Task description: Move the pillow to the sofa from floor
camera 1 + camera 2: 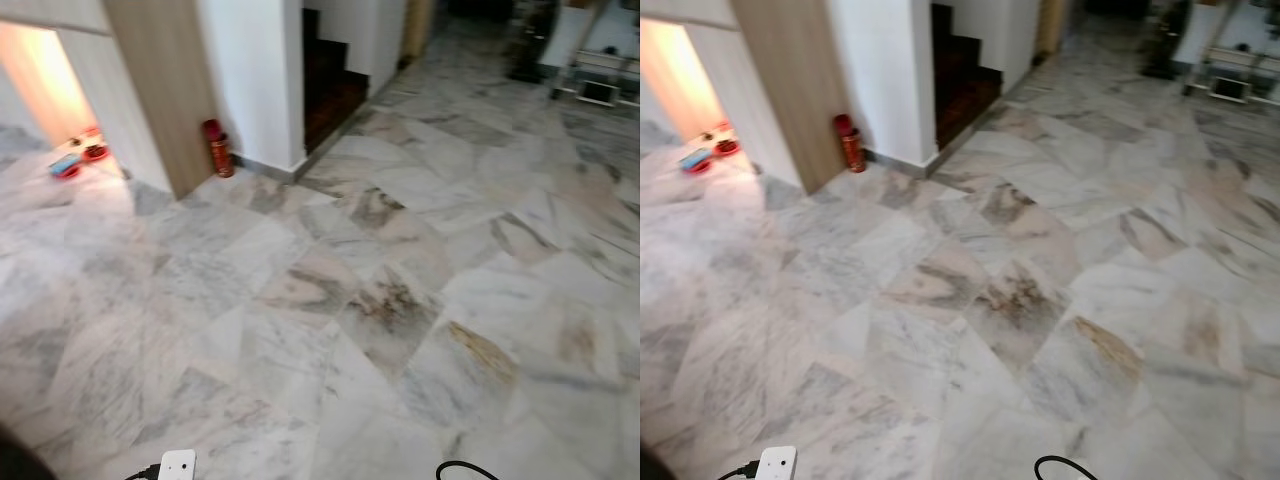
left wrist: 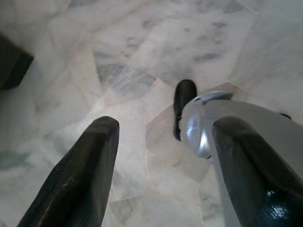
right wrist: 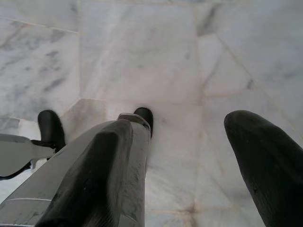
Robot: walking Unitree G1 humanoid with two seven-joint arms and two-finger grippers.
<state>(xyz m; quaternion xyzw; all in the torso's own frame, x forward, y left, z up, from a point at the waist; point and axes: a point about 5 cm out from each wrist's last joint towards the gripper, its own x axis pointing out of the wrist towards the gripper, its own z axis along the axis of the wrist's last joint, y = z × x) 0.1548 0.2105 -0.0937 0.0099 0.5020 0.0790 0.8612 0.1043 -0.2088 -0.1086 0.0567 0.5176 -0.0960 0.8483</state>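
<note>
I'm looking down from the head camera at a wide marble floor of grey and white slabs with brown veining. At the far left a wood-panelled wall stands beside a warmly lit alcove, where some small red and blue items lie on the floor; I cannot make out what they are. A red cylindrical canister stands at the foot of the white wall, just beside the wood panel. Past it a dark staircase climbs away. A white plug adapter with a black cable sits at the near edge, and a loop of black cable lies further right.

I cannot find the pillow or a sofa anywhere in these pictures.

Both arms hang low. The left gripper has its fingers spread apart with nothing between them, pointing down at the marble beside the robot's silver leg. The right gripper is likewise spread and empty above the floor.
</note>
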